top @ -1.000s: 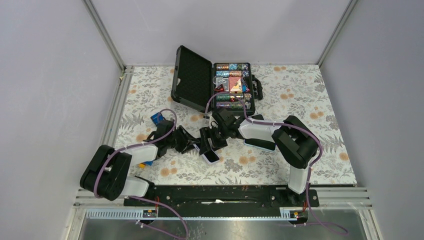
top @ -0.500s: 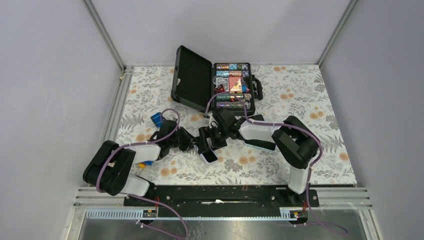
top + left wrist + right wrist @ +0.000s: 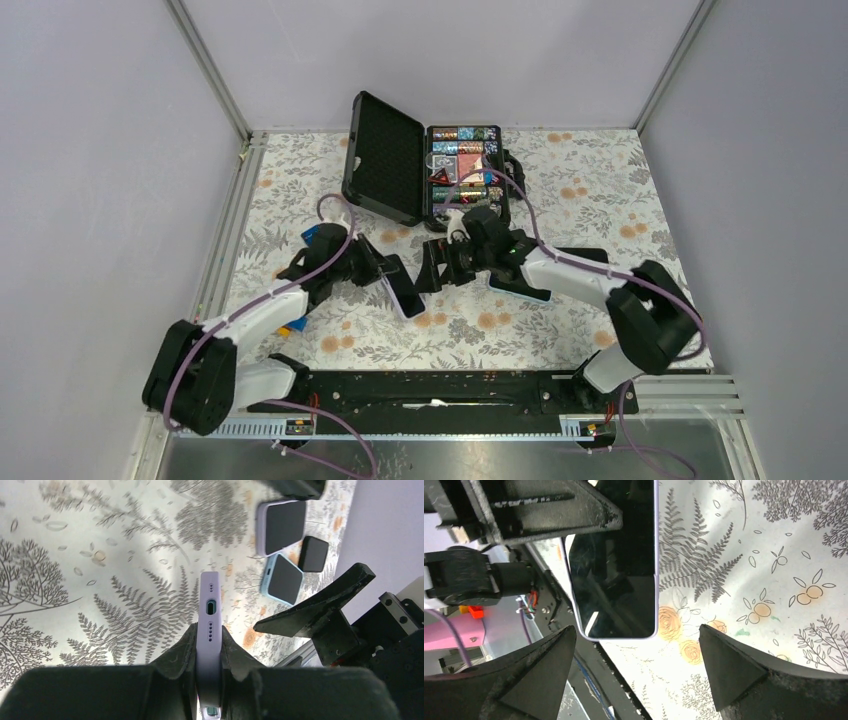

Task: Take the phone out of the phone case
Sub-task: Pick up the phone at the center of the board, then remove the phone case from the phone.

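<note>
The phone sits in a lilac case (image 3: 406, 294) and is held on edge above the floral table. My left gripper (image 3: 392, 281) is shut on it. In the left wrist view the case's bottom edge (image 3: 209, 611), with its port and speaker holes, stands between my left gripper's (image 3: 209, 642) two pads. In the right wrist view the phone's dark screen (image 3: 616, 575) faces the camera, framed by the lilac rim. My right gripper (image 3: 636, 666) is open and empty just short of the phone's end. It also shows in the top view (image 3: 433, 269), right of the phone.
An open black carry case (image 3: 385, 160) with coloured contents (image 3: 465, 175) stands at the back. A lilac-cased phone (image 3: 281, 526), a blue-cased phone (image 3: 282, 578) and a small black block (image 3: 313, 553) lie on the table by the right arm. A blue object (image 3: 315, 237) lies at the left.
My right gripper has risen and opened fully, and its arm has swung out. My left arm has lifted the cased phone a little.
</note>
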Available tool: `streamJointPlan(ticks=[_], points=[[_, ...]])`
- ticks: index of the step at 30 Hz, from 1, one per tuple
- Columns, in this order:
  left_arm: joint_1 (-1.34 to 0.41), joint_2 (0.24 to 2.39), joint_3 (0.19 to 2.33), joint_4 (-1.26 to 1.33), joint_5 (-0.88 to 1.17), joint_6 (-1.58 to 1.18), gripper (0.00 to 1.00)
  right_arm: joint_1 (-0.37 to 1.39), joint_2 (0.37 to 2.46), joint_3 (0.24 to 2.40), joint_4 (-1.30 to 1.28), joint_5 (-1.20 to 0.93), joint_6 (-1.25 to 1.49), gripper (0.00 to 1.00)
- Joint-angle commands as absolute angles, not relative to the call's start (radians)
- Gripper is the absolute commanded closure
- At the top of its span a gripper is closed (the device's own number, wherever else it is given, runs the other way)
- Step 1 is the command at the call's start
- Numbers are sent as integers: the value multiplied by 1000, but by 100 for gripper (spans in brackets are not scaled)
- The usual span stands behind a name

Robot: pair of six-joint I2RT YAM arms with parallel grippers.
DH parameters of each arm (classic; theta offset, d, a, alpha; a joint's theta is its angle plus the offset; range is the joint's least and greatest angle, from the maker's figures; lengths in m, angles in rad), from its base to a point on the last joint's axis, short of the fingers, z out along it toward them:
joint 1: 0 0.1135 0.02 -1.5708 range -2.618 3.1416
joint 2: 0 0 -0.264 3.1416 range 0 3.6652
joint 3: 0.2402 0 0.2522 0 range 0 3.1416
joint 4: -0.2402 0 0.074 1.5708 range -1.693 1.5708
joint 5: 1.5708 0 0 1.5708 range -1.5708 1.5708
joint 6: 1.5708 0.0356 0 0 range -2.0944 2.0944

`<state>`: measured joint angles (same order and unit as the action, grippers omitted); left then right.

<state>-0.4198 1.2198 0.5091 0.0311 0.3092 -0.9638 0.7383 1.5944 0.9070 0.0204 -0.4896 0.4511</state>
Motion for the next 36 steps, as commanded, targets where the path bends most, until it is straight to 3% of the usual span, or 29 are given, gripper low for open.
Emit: streamJointPlan(ticks=[1,10,27,31,36], points=[[-422,1100,605,-10,314,-841,100,725,1448,855,92,-484,484,0],[-422,909,679,-88,401,-798,100,724,1165,688,248,-443,700,2],[-422,765,783,-8,502,-1037,100,733,894,479,613,-580,1002,0],[-422,750,765,64,496,-1114,100,764,854,473,634,-542,1010,3],[-422,735,742,177,495,-1211,100,795,859,502,656,-495,1022,15]])
